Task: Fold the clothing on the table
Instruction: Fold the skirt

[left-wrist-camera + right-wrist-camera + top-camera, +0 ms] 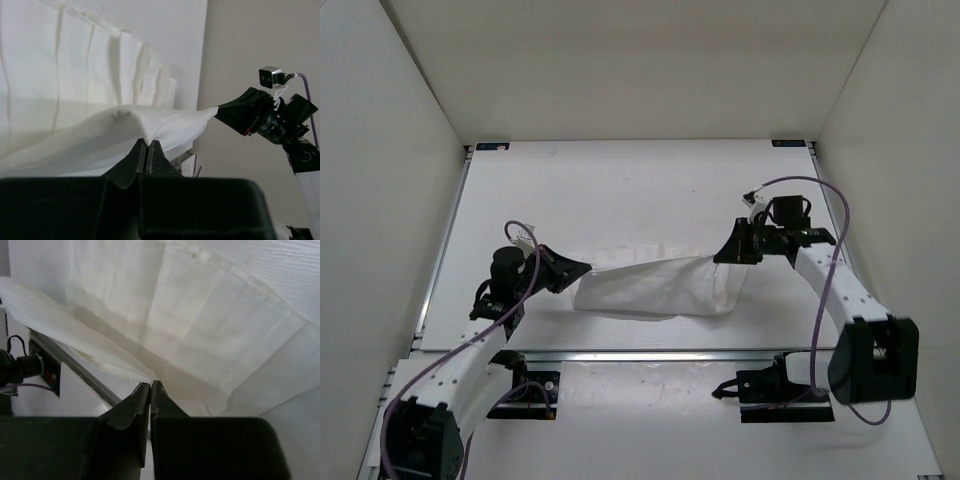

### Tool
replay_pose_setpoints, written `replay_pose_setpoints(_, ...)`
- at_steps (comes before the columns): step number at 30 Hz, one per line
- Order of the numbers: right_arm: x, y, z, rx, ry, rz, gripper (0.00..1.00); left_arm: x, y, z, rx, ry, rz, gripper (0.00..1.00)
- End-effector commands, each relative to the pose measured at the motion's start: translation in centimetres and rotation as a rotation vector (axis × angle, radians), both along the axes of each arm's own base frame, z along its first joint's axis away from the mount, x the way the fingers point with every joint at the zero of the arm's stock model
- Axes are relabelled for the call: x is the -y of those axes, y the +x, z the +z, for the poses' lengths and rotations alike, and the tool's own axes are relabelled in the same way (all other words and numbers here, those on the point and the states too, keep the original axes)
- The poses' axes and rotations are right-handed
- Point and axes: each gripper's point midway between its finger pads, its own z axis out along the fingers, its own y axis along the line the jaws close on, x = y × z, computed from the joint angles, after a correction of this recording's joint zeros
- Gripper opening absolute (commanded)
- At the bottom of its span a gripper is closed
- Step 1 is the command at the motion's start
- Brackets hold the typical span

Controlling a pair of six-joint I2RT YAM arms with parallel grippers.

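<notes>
**Clothing (655,285) strung between both end effectors**

The left end effector (588,268) is closed tight on one end of it. Its two black fingers (137,161) are pressed together, with the white cloth caught at their tips. The right end effector (722,256) is clamped the same way on the opposite end. Between the two, the top edge runs fairly straight, and the rest hangs below in soft vertical pleats with a fine ribbed weave. It sits over the near middle of the white surface (620,180), just beyond the metal rail (650,355) along the near edge. I cannot tell whether its lower edge rests on the surface. A purple cable (828,200) loops over the right arm, and plain white walls (380,120) close in the sides and back.
</notes>
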Motion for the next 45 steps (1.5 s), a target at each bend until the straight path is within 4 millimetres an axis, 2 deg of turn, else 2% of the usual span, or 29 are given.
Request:
replay_pose_setpoints(1,2.2,6.8,-0.4,0.056,-0.060,-0.118,0.00,-3.5,5.8,0.3,0.081,0.093,0.214,0.00)
replay_pose_setpoints(2,2.4,7.7,-2.0,0.009,-0.083,-0.127,0.00,-3.7,7.0,0.0,0.074,0.130,0.225,0.00)
replay_pose_setpoints(3,2.2,8.8,-1.6,0.013,-0.093,-0.126,0.00,-3.8,8.0,0.5,0.090,0.148,0.234,0.00)
replay_pose_setpoints(4,2.5,10.2,-2.5,-0.018,-0.107,-0.138,0.00,-3.9,8.9,-0.4,0.069,0.168,0.236,0.00)
replay_pose_setpoints(5,2.7,10.5,-4.1,-0.077,-0.116,-0.151,0.00,-4.2,10.2,-0.9,0.054,0.197,0.239,0.00)
replay_pose_setpoints(6,3.1,11.7,-3.7,-0.070,-0.134,-0.173,0.00,-3.8,11.3,-1.0,0.045,0.201,0.235,0.00)
replay_pose_setpoints(7,2.9,12.4,-4.3,-0.096,-0.139,-0.181,0.00,-3.6,12.2,-0.7,0.052,0.200,0.226,0.00)
replay_pose_setpoints(8,3.4,12.8,-5.5,-0.121,-0.158,-0.187,0.00,-3.1,12.7,-2.1,0.013,0.195,0.192,0.00)
replay_pose_setpoints(9,3.3,13.1,-5.6,-0.132,-0.171,-0.191,0.09,-2.8,13.8,-2.8,-0.003,0.189,0.180,0.03)
replay_pose_setpoints(10,3.6,13.9,-6.0,-0.141,-0.196,-0.197,0.25,-2.5,14.4,-2.6,0.001,0.168,0.166,0.08)
replay_pose_setpoints(11,3.7,14.7,-6.0,-0.134,-0.213,-0.190,0.31,-2.1,14.5,-3.5,-0.027,0.151,0.142,0.31)
replay_pose_setpoints(12,3.7,14.7,-6.0,-0.146,-0.222,-0.186,0.44,-2.2,15.0,-3.8,-0.028,0.134,0.142,0.45)
replay_pose_setpoints(14,3.9,15.5,-4.4,-0.098,-0.259,-0.203,0.54,-1.8,15.2,-3.5,-0.015,0.120,0.137,0.51)
replay_pose_setpoints(15,4.1,15.8,-3.5,-0.072,-0.262,-0.215,0.54,-1.8,15.3,-3.3,-0.008,0.119,0.135,0.54)
replay_pose_setpoints(17,3.3,15.1,-1.3,0.013,-0.243,-0.196,0.52,-1.5,14.9,-2.6,0.005,0.104,0.104,0.57)
replay_pose_setpoints(21,0.5,11.7,-0.1,0.046,-0.149,-0.090,0.47,-0.5,13.1,-2.3,0.016,0.104,0.002,0.60)
replay_pose_setpoints(24,-1.4,9.2,-1.8,0.026,-0.101,-0.053,0.48,-0.4,11.4,-4.0,-0.018,0.132,-0.029,0.60)
replay_pose_setpoints(25,-1.9,8.8,-2.0,0.016,-0.077,-0.044,0.48,-0.4,10.6,-5.2,-0.048,0.140,-0.040,0.60)
replay_pose_setpoints(28,-3.3,8.0,-3.6,-0.016,-0.039,-0.005,0.49,-0.2,9.4,-8.0,-0.096,0.142,-0.056,0.56)
replay_pose_setpoints(30,-4.4,7.7,-4.0,-0.020,-0.041,0.025,0.49,0.2,9.3,-9.0,-0.105,0.143,-0.080,0.51)
replay_pose_setpoints(32,-5.0,7.7,-4.6,-0.024,-0.048,0.044,0.49,0.8,9.1,-10.9,-0.152,0.154,-0.107,0.38)
replay_pose_setpoints(33,-5.2,7.4,-5.3,-0.053,-0.046,0.046,0.48,1.1,9.3,-10.9,-0.148,0.154,-0.112,0.34)
replay_pose_setpoints(34,-5.4,7.1,-5.9,-0.077,-0.036,0.054,0.46,1.2,9.0,-11.8,-0.176,0.158,-0.115,0.26)
replay_pose_setpoints(35,-5.5,7.1,-6.1,-0.083,-0.031,0.054,0.40,1.5,9.1,-12.1,-0.184,0.153,-0.121,0.18)
replay_pose_setpoints(36,-5.4,7.1,-6.4,-0.090,-0.028,0.040,0.27,1.5,9.0,-12.4,-0.190,0.156,-0.122,0.15)
replay_pose_setpoints(37,-5.1,6.7,-6.9,-0.119,-0.024,0.027,0.18,1.5,9.0,-12.7,-0.199,0.151,-0.117,0.08)
replay_pose_setpoints(38,-5.1,6.6,-7.0,-0.120,-0.017,0.024,0.03,1.2,9.0,-13.0,-0.206,0.152,-0.106,0.03)
replay_pose_setpoints(40,-4.1,5.7,-7.8,-0.165,-0.012,-0.012,0.00,1.2,8.6,-13.3,-0.214,0.165,-0.099,0.00)
replay_pose_setpoints(45,-2.2,4.9,-8.7,-0.198,-0.064,-0.087,0.00,0.7,7.6,-14.1,-0.234,0.176,-0.092,0.00)
